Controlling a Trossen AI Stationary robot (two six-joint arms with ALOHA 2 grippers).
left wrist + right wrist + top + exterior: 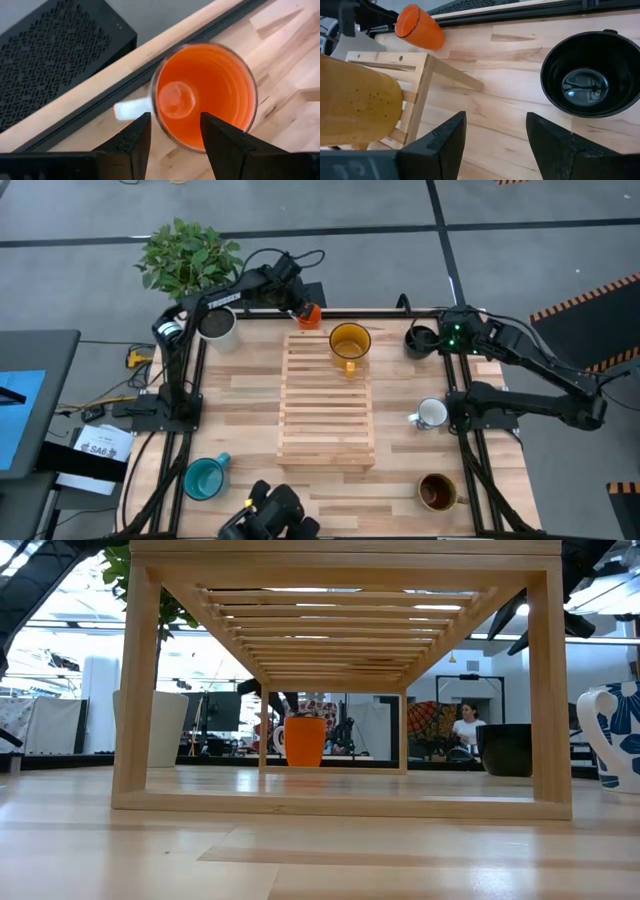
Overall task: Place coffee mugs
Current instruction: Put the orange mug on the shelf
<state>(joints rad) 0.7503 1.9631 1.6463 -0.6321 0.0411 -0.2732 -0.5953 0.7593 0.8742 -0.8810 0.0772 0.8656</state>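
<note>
Two grippers, both parted: left gripper (172, 132) over orange mug (205, 95), empty; right gripper (495, 135) near black mug (591, 75), empty.

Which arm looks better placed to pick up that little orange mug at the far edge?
The left: its gripper hangs open right above the small orange mug. The right gripper is beside the round black mug, farther away.
</note>
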